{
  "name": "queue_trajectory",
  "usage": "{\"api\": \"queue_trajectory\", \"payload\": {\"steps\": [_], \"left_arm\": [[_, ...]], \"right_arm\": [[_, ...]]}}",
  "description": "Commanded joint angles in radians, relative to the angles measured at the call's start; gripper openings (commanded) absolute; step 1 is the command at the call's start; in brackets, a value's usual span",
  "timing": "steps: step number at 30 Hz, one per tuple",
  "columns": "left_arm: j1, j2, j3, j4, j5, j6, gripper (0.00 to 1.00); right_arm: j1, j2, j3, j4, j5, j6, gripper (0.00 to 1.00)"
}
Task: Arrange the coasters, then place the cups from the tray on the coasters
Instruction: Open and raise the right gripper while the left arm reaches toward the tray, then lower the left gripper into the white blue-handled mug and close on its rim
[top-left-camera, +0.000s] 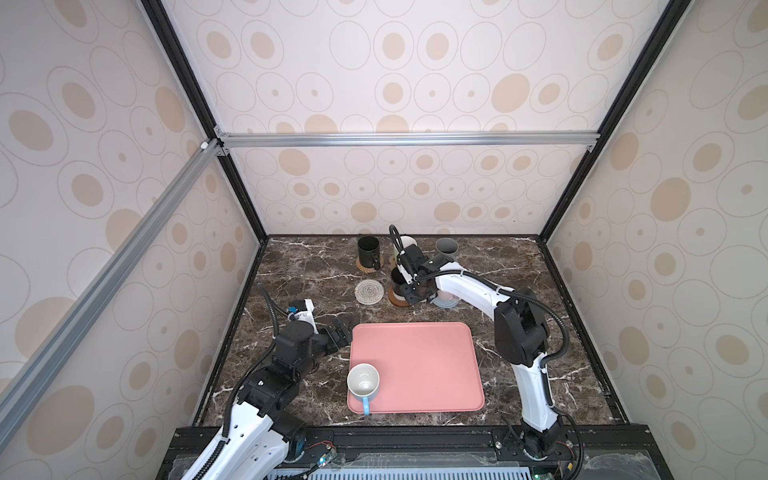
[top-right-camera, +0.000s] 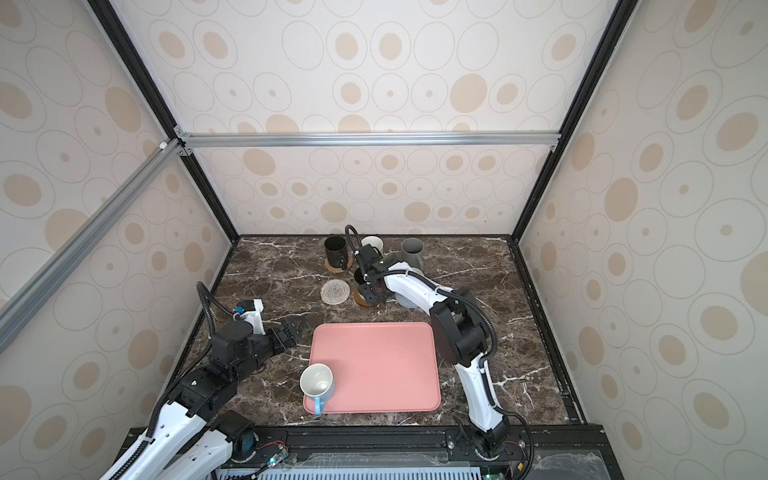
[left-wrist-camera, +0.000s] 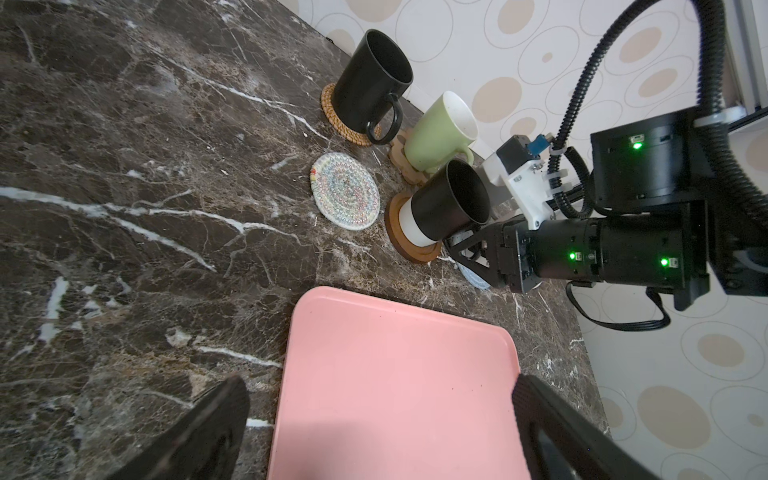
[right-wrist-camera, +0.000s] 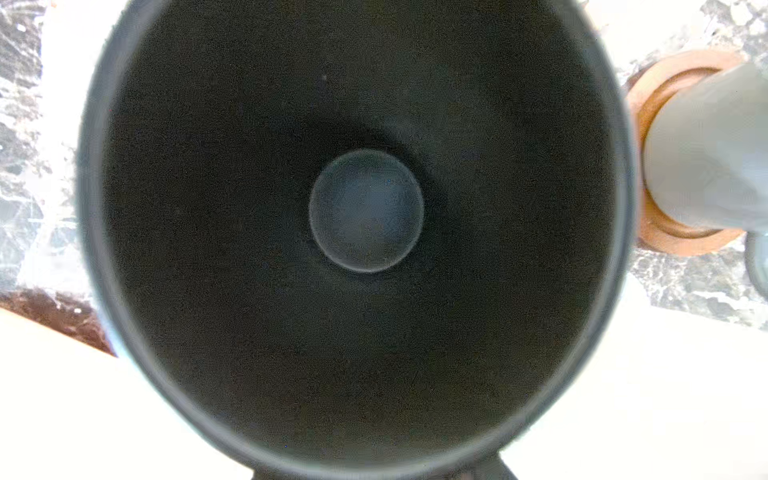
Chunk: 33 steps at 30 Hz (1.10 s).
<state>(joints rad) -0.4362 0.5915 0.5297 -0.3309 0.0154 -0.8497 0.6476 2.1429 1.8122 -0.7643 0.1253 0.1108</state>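
Both top views first: the tray (top-left-camera: 415, 365) (top-right-camera: 374, 365) sits toward the front of the counter (top-left-camera: 299, 270), and only the blue cup (top-left-camera: 363, 382) is on it, at its near left corner. Along the back, the far black cup (top-left-camera: 368, 251) stands on the rattan coaster (top-left-camera: 365, 270), the green cup (top-left-camera: 406, 242) is beside it, and the grey cup (top-left-camera: 446, 247) is further right. The woven coaster (top-left-camera: 368, 291) lies bare. The right jaws are down at the near black cup (top-left-camera: 397, 282), which stands on a brown coaster (top-left-camera: 397, 302); the left jaws sit just off the tray's far left corner. Left wrist view: the left jaws are spread wide with nothing between them, the tray's edge below. The green cup stands on the paw coaster (left-wrist-camera: 399, 156), and the right jaws are tucked behind the near black cup, so I cannot tell how wide they are. Right wrist view: straight down into that black cup, with the grey cup on the other brown coaster (right-wrist-camera: 665, 237) alongside
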Motion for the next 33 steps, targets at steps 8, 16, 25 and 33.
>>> {"api": "queue_trajectory", "payload": {"steps": [8, 16, 25, 33], "left_arm": [[0.008, 0.067, 0.139, -0.049, -0.007, 0.084, 0.98], [0.008, 0.174, 0.263, -0.117, 0.013, 0.176, 0.95], [-0.041, 0.290, 0.411, -0.278, 0.064, 0.262, 0.89], [-0.223, 0.260, 0.464, -0.564, 0.038, 0.220, 0.86]], "right_arm": [[-0.003, -0.097, 0.018, -0.060, -0.013, -0.016, 0.50], [-0.004, -0.204, -0.024, -0.084, 0.023, -0.013, 0.52], [-0.004, -0.363, -0.114, -0.061, 0.036, 0.022, 0.53], [-0.010, -0.456, -0.194, -0.046, 0.067, 0.023, 0.53]]}}
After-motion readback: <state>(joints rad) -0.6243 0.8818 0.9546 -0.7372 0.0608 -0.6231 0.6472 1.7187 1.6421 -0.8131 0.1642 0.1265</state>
